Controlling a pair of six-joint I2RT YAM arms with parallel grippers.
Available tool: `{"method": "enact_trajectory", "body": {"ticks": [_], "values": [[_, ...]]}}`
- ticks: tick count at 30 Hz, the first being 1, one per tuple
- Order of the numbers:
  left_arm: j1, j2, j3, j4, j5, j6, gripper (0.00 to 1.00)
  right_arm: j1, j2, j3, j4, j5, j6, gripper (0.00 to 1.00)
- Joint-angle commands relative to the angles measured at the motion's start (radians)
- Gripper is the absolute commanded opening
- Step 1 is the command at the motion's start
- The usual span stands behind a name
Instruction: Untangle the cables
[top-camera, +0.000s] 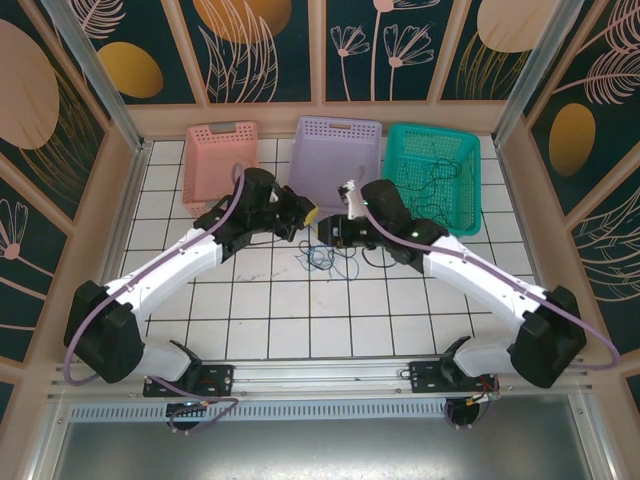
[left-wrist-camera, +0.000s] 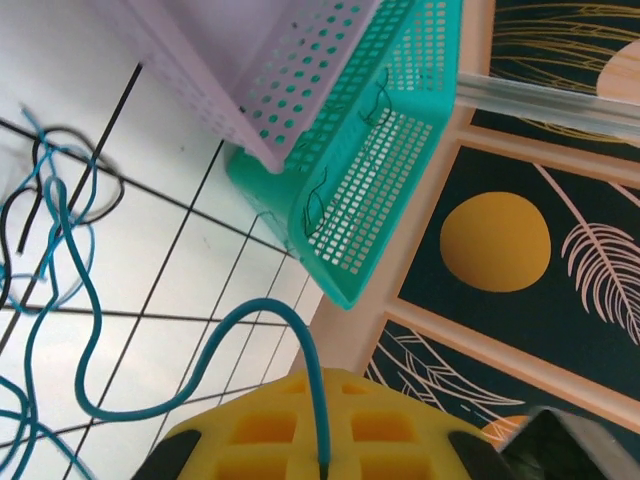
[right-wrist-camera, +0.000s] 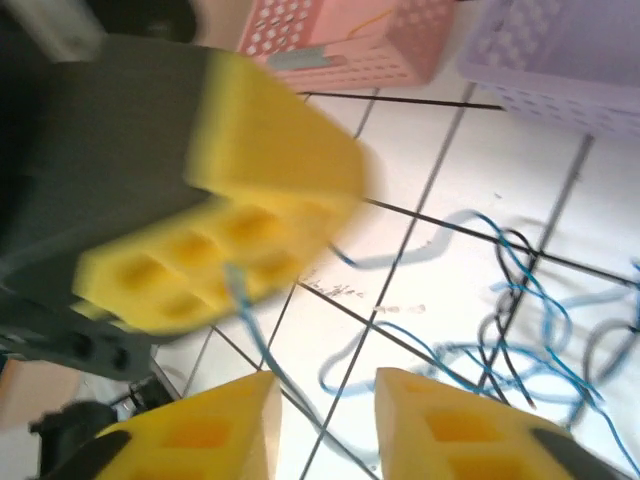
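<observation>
- The white tiled table (top-camera: 250, 320) carries three baskets along its far edge and the cables near its centre.
- The left arm (top-camera: 170, 265) and the right arm (top-camera: 490, 280) both reach inward; their ends meet just in front of the purple basket.
- From left to right, the baskets are: pink basket (top-camera: 220, 165), purple basket (top-camera: 335, 150), teal basket (top-camera: 432, 180). The purple and teal baskets are close together.
- The left gripper (left-wrist-camera: 322, 452) is closed, its yellow pads clamped on the blue cable (left-wrist-camera: 265, 303).
- The right gripper (right-wrist-camera: 325, 420) has its jaws parted, with a clear gap between the yellow pads. A blue strand runs down from the left gripper into this gap and is not clamped.
- The cables (top-camera: 320, 258) lie as a loose blue and black tangle on the tiles, just in front of both grippers.
- Thin dark wires (top-camera: 440, 170) lie inside the teal basket.
</observation>
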Motion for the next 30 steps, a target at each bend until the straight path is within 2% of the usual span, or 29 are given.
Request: {"method": "enact_trajectory", "body": {"ticks": [1,3,8,13,16,23,26,30], "values": [[0.023,-0.049,0.027,-0.044,0.066,0.192,0.0,-0.086,-0.118,-0.087,0.034,-0.014,0.121,0.47],[0.032,-0.059,0.013,-0.016,0.144,0.268,0.0,-0.135,-0.153,-0.143,0.063,-0.043,0.174,0.54],[0.035,-0.036,0.068,-0.045,0.319,0.506,0.0,-0.184,-0.127,-0.23,0.108,-0.095,0.301,0.59],[0.035,-0.007,0.143,-0.117,0.384,0.653,0.0,-0.128,-0.014,-0.198,0.184,-0.115,0.354,0.62],[0.034,0.007,0.145,-0.101,0.394,0.649,0.0,-0.105,0.04,-0.2,0.297,-0.138,0.42,0.64],[0.035,0.017,0.145,-0.045,0.423,0.621,0.0,-0.056,0.168,-0.127,0.381,-0.116,0.476,0.66],[0.034,0.011,0.153,-0.023,0.432,0.608,0.0,-0.052,0.224,-0.101,0.36,-0.104,0.477,0.65],[0.036,0.003,0.245,-0.068,0.401,0.616,0.0,-0.067,0.272,-0.116,0.287,-0.056,0.441,0.57]]}}
